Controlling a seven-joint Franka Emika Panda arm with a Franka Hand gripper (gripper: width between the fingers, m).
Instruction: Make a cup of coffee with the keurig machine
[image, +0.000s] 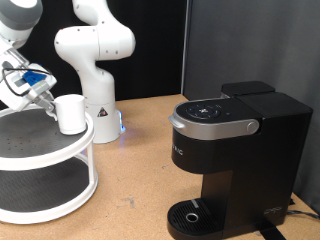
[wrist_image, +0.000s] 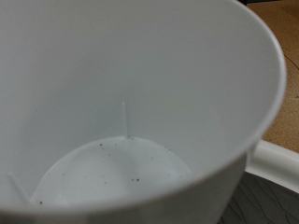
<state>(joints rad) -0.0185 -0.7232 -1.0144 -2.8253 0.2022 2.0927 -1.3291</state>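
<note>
Exterior view: the gripper (image: 40, 98) sits at the cup (image: 71, 113), which stands on the upper tier of a white round shelf (image: 45, 165) at the exterior view's left, well apart from the keurig machine (image: 235, 160) at the right, whose lid is down and drip tray bare; whether the fingers are closed on the cup cannot be told from here. Wrist view: the cup (wrist_image: 131, 103) fills the picture, its empty inside speckled, apparently because the hand is right at the rim for a grasp.
</note>
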